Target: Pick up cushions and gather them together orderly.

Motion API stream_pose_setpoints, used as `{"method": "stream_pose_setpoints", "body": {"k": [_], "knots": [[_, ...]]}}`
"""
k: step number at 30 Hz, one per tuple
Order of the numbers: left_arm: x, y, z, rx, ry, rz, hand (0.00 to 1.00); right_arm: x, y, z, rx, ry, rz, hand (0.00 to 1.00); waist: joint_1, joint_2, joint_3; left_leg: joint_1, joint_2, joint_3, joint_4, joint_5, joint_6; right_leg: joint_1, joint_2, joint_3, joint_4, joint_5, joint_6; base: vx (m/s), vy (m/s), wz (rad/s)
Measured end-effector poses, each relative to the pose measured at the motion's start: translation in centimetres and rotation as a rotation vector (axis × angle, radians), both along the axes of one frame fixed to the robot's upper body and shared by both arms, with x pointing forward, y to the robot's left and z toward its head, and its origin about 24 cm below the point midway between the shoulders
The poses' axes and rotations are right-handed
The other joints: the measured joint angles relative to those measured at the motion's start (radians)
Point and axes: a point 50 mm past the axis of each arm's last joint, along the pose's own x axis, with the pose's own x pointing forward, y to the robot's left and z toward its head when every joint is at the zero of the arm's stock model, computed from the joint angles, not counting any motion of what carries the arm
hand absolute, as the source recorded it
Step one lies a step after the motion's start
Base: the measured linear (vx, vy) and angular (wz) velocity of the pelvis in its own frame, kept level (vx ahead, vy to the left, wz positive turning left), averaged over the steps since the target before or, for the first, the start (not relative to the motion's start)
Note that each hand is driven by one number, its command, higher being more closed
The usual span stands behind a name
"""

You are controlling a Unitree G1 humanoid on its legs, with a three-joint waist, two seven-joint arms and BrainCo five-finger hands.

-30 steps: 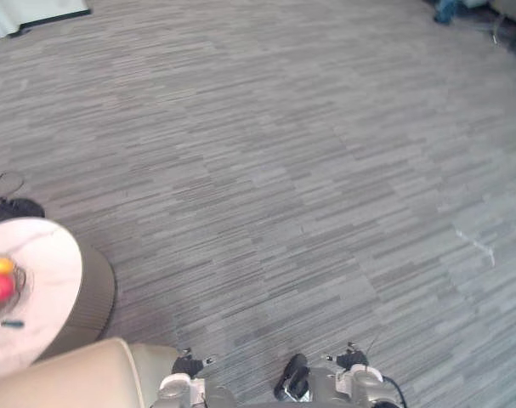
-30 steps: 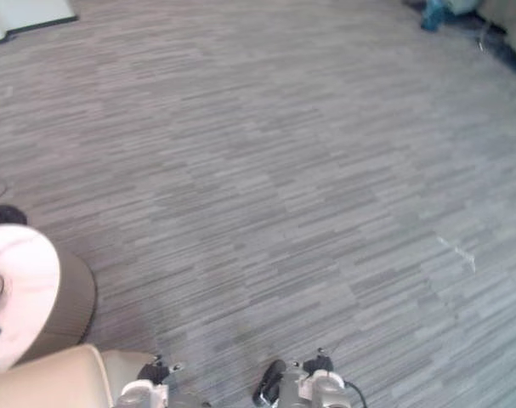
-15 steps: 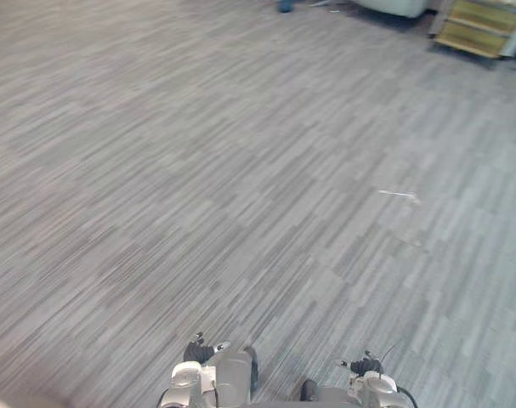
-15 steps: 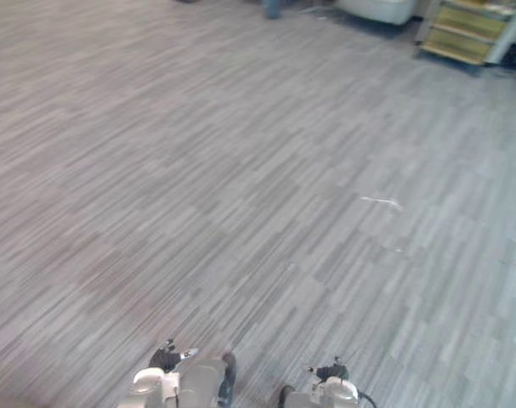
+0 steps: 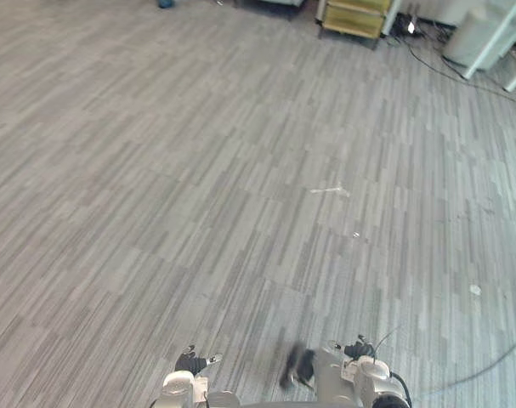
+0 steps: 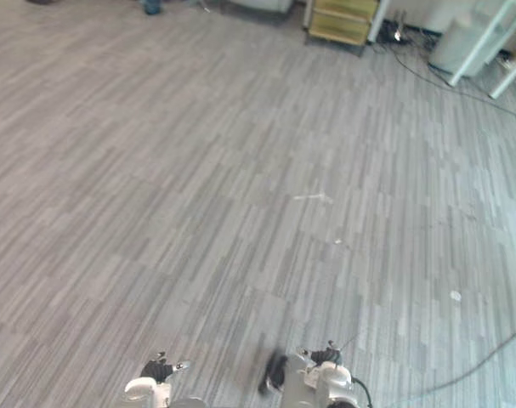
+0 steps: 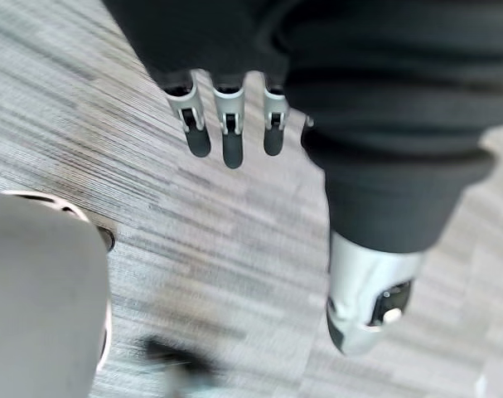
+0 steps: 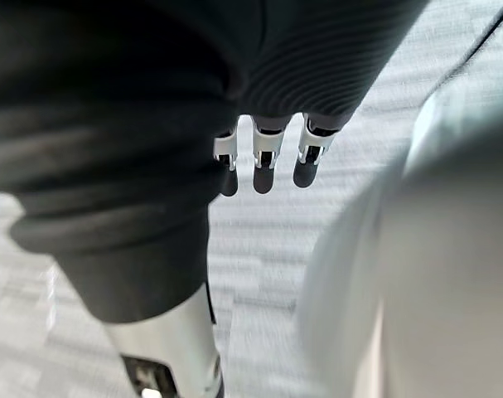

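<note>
A yellow shelf unit (image 5: 353,17) is cut off at one o'clock on the grey carpet (image 5: 198,187). The left hand (image 7: 226,137) and right hand (image 8: 268,157) hang with fingers straight, holding nothing.

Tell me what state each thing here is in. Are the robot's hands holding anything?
Left hand: open, fingers relaxed, holding nothing.
Right hand: open, fingers relaxed, holding nothing.
Yellow shelf unit: standing upright at the far side of the floor.
Dark cable: lying loose on the floor near the shelf unit.
White scrap: lying flat on the carpet.
</note>
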Motion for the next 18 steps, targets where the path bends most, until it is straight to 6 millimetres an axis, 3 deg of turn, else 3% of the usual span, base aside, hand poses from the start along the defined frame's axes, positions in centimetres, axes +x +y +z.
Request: {"method": "stream_pose_setpoints", "body": {"k": [1, 2, 3, 4, 5, 6, 7, 9, 10, 11, 12, 13, 14, 15, 17, 18], "knots": [[0.4, -0.4, 0.1, -0.01, -0.014, -0.003, 0.0, 0.3, -0.1, 0.1, -0.003, -0.008, 0.003, 0.0, -0.011, 0.014, -0.005, -0.073, 0.024, -0.04, 0.144, 0.028, -0.038, 0.009, 0.029, 0.003, -0.016, -0.043, 0.004, 0.52, -0.216, -0.24], [0.9, -0.7, 0.3, -0.021, -0.03, 0.002, 0.0, 0.5, -0.3, 0.2, -0.011, -0.011, 0.007, 0.0, -0.007, 0.034, 0.008, -0.175, 0.064, -0.075, 0.381, 0.105, -0.048, 0.059, 0.069, 0.006, -0.058, -0.062, 0.001, 0.63, -0.252, -0.25], [0.8, -0.8, 0.2, -0.034, -0.03, 0.023, 0.0, 0.4, 0.2, 0.1, 0.0, -0.003, 0.014, 0.0, 0.0, 0.049, 0.022, -0.247, 0.093, -0.103, 0.564, 0.145, -0.031, 0.116, 0.098, 0.016, -0.098, -0.073, -0.008, 0.54, -0.177, -0.31], [0.8, -0.8, 0.2, -0.037, -0.03, 0.031, 0.0, 0.3, 0.3, 0.0, 0.003, 0.003, 0.013, 0.0, 0.002, 0.052, 0.026, -0.272, 0.102, -0.107, 0.632, 0.139, -0.025, 0.142, 0.11, 0.019, -0.111, -0.079, -0.01, 0.55, -0.126, -0.21], [1.0, -0.6, 0.4, -0.036, -0.049, 0.035, 0.0, 0.0, 0.5, -0.2, 0.01, 0.013, 0.01, 0.0, 0.014, 0.036, 0.045, -0.369, 0.115, -0.109, 0.818, 0.092, -0.014, 0.266, 0.125, 0.035, -0.156, -0.115, -0.01, 0.41, -0.088, -0.12], [1.2, -0.4, 0.6, -0.03, -0.061, 0.031, 0.0, -0.1, 0.6, -0.3, 0.012, 0.018, 0.01, 0.0, 0.018, 0.029, 0.048, -0.387, 0.112, -0.107, 0.832, 0.086, -0.01, 0.291, 0.124, 0.038, -0.165, -0.122, -0.006, 0.56, -0.15, -0.14], [1.5, -0.1, 0.9, -0.021, -0.093, 0.029, 0.0, -0.3, 0.9, -0.4, 0.021, 0.033, 0.018, 0.0, 0.024, 0.008, 0.052, -0.469, 0.102, -0.074, 0.827, 0.072, 0.006, 0.372, 0.123, 0.057, -0.21, -0.143, 0.006, 0.44, -0.125, -0.22], [2.0, -0.1, 1.3, -0.022, -0.125, 0.031, 0.0, 0.5, 0.8, -0.1, 0.016, 0.012, 0.02, 0.0, 0.042, 0.001, 0.051, -0.555, 0.08, -0.029, 0.696, 0.055, 0.026, 0.428, 0.123, 0.093, -0.254, -0.154, 0.028, 0.39, -0.067, -0.42], [2.2, -0.2, 1.3, -0.024, -0.134, 0.032, 0.0, 1.0, 0.7, 0.0, 0.012, 0.003, 0.023, 0.0, 0.054, 0.001, 0.049, -0.583, 0.053, -0.012, 0.535, 0.055, 0.023, 0.447, 0.117, 0.12, -0.27, -0.16, 0.043, 0.55, 0.042, -0.69], [2.3, -0.4, 1.4, -0.029, -0.142, 0.034, 0.0, 1.6, 0.6, 0.3, 0.005, -0.008, 0.026, 0.0, 0.065, 0.006, 0.048, -0.609, 0.006, -0.016, 0.276, 0.092, 0.026, 0.484, 0.108, 0.156, -0.294, -0.173, 0.063, 0.56, 0.081, -0.68], [2.3, -0.4, 1.4, -0.03, -0.143, 0.035, 0.0, 1.7, 0.6, 0.3, 0.005, -0.009, 0.027, 0.0, 0.068, 0.006, 0.048, -0.609, -0.006, -0.018, 0.202, 0.12, 0.022, 0.495, 0.103, 0.166, -0.303, -0.178, 0.071, 0.6, 0.144, -0.74], [2.4, -0.3, 1.5, -0.033, -0.15, 0.043, 0.0, 1.7, 0.7, 0.3, 0.004, -0.006, 0.032, 0.0, 0.083, -0.008, 0.048, -0.592, -0.045, -0.03, 0.052, 0.268, 0.017, 0.538, 0.081, 0.2, -0.328, -0.196, 0.1, 0.43, 0.123, -0.53], [2.3, -0.3, 1.5, -0.032, -0.147, 0.044, 0.0, 1.7, 0.9, 0.2, 0.006, -0.002, 0.037, 0.0, 0.09, -0.011, 0.044, -0.579, -0.053, -0.03, 0.021, 0.321, 0.01, 0.55, 0.072, 0.213, -0.336, -0.201, 0.109, 0.58, 0.155, -0.53], [2.4, -0.1, 1.5, -0.025, -0.147, 0.042, 0.0, 1.5, 1.4, 0.0, 0.015, 0.013, 0.056, 0.0, 0.09, -0.031, 0.034, -0.555, -0.088, -0.018, 0.026, 0.348, 0.07, 0.572, 0.039, 0.233, -0.349, -0.214, 0.134, 0.63, 0.144, -0.19], [2.5, 0.2, 1.6, -0.03, -0.151, 0.067, 0.0, 1.1, 1.5, -0.2, 0.02, 0.027, 0.062, 0.0, 0.086, -0.038, 0.036, -0.579, -0.076, -0.01, 0.171, 0.259, 0.123, 0.583, 0.022, 0.249, -0.288, -0.19, 0.173, 0.72, 0.185, -0.09], [2.4, 0.3, 1.5, -0.029, -0.146, 0.076, 0.0, 0.7, 1.4, -0.4, 0.019, 0.037, 0.058, 0.0, 0.089, -0.036, 0.034, -0.559, -0.063, -0.003, 0.226, 0.229, 0.135, 0.557, 0.015, 0.267, -0.149, -0.191, 0.175, 0.54, 0.157, -0.19]]}}
